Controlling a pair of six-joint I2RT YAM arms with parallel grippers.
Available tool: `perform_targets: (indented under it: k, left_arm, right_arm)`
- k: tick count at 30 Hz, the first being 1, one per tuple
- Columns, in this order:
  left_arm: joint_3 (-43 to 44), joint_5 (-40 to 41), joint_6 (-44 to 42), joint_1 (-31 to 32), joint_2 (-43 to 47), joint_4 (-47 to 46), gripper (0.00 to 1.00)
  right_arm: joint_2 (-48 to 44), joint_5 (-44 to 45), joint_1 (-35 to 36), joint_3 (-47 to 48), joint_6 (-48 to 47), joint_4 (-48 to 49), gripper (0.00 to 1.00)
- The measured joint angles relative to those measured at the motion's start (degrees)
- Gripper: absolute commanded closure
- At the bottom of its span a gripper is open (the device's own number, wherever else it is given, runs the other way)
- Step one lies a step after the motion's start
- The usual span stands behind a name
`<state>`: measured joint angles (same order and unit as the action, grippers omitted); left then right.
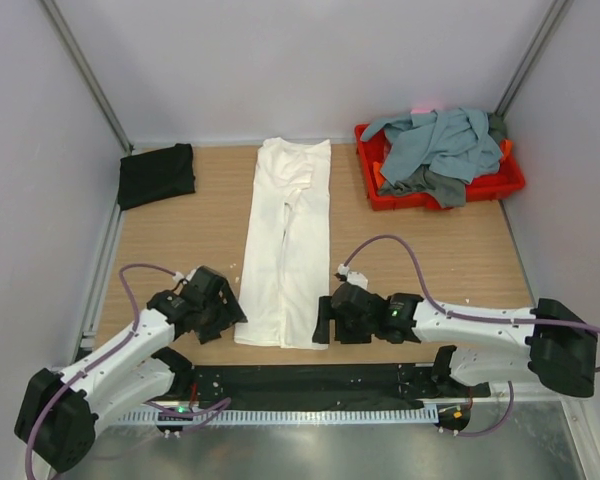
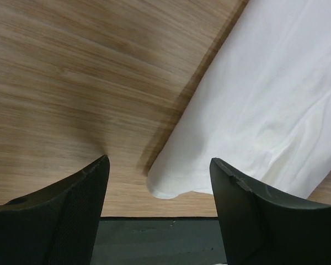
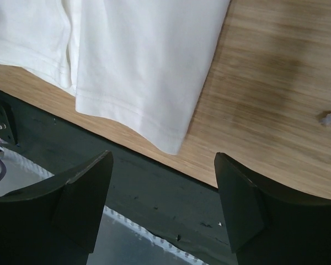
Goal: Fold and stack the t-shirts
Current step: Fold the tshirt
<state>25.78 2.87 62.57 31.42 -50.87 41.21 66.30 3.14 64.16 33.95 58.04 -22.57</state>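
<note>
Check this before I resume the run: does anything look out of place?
Only the red tray: the grey-blue shirt and dark grey shirt are heaped in it unfolded, cloth hanging over its rim. The white shirt lies flat as a long strip, the black shirt folded far left; left gripper and right gripper are open.

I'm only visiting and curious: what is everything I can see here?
white t-shirt: 1, white, long folded strip, table centre
black t-shirt: 1, black, folded, far left
grey-blue t-shirt: 1, grey-blue, heaped in the tray
dark grey t-shirt: at least 1, dark grey, beneath it
red tray: 1, red, far right
table: 1, wood
left gripper: 1, black, open, by the strip's near left corner
right gripper: 1, black, open, by its near right corner
</note>
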Motion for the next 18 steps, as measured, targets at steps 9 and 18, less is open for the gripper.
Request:
perform_targets:
  k: [9,18]
  left_arm:
    - [-4.66,-3.87,1.40,0.09,5.03,-2.32,0.32]
    - [-5.42,-5.33,3.02,2.60,4.74,-4.00,0.42]
  right_arm:
    - [5.25,1.25,2.73,-2.67,4.87,5.97,0.39]
    - [8.44,1.70,3.76,-3.06,6.99,10.71,0.52]
